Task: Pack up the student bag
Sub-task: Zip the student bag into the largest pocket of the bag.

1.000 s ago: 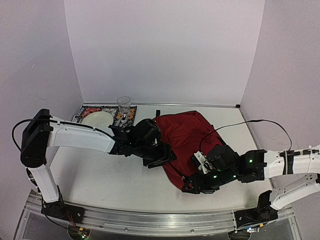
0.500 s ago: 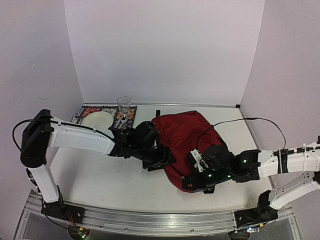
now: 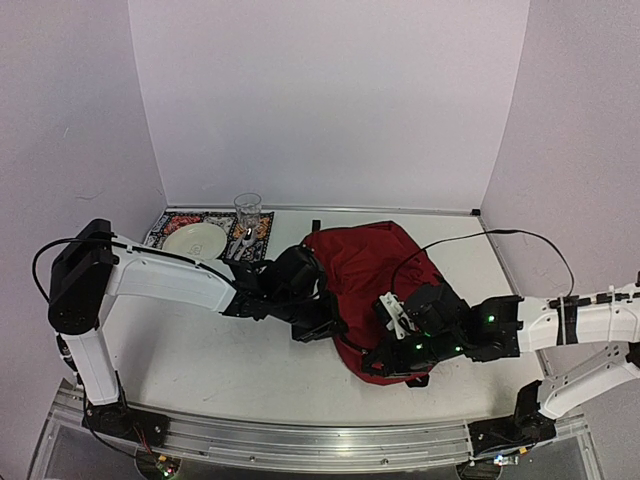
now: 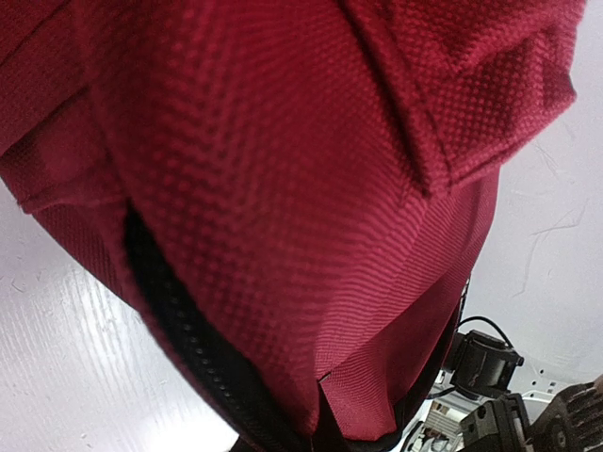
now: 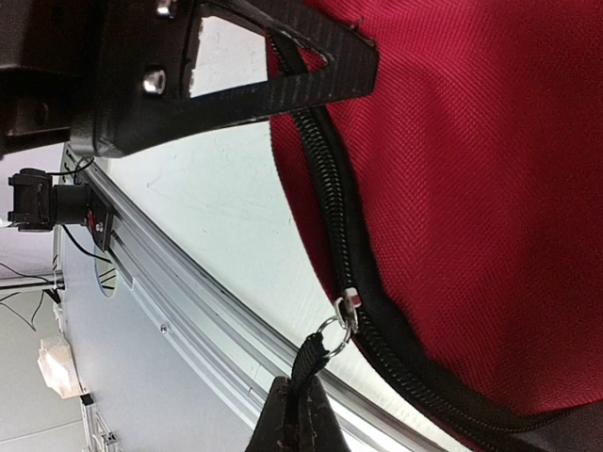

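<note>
The student bag (image 3: 372,262), a soft dark-red fabric backpack with black zips, lies flat on the white table (image 3: 220,350), slightly right of centre. The 2 arms meet over its near half.

The left gripper (image 3: 322,328) sits at the bag's near-left edge, closed almost fully. In the left wrist view the red weave (image 4: 283,188) crowds the lens, with a black zip (image 4: 179,320) running along its lower-left border above the tabletop. The fingertips are hidden there, so I cannot tell whether any cloth is pinched.

The right gripper (image 3: 382,362) is at the bag's near edge, also closed tight. In the right wrist view 1 black finger (image 5: 320,80) reaches across the top, its tip right against the upper end of a black zip track (image 5: 325,217). Further down that track hangs a small metal ring (image 5: 332,331). A black tab (image 5: 292,405) on the ring, probably a pull strap, runs down into the right gripper's closed fingertips at the bottom of the view. The finger and the ring are apart.

At the far-left corner a cream round plate (image 3: 195,238) rests on a patterned mat (image 3: 160,232), and a clear glass (image 3: 247,210) stands just beside it.
</note>
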{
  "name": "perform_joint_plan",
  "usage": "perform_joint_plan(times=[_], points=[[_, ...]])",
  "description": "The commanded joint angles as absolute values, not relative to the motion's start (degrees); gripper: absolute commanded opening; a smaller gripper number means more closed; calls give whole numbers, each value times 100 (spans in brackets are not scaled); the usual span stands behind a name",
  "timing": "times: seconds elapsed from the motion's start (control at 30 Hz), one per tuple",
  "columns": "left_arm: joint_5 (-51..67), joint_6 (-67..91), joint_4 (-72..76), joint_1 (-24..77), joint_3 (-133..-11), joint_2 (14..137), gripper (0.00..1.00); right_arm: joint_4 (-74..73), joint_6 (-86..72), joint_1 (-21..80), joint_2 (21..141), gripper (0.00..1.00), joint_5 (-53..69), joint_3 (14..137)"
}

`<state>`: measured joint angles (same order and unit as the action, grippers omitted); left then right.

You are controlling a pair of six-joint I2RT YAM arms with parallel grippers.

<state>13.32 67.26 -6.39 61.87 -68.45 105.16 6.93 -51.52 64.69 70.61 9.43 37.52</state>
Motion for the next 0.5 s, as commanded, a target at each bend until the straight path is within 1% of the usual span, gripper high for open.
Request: perform_joint_plan(times=[0.0,0.3,0.47], points=[[982,6334,-668,5999,-6781,10329,0,167,-4885,6502,6991,0,821,4044],[296,5132,-1698,5281,-7042,10230,0,-650,-4715,6498,6710,0,740,4106],[-188,4210,-2302,4871,-7392,10315,0,-1053,-4652,6498,6605,0,640,4177]])
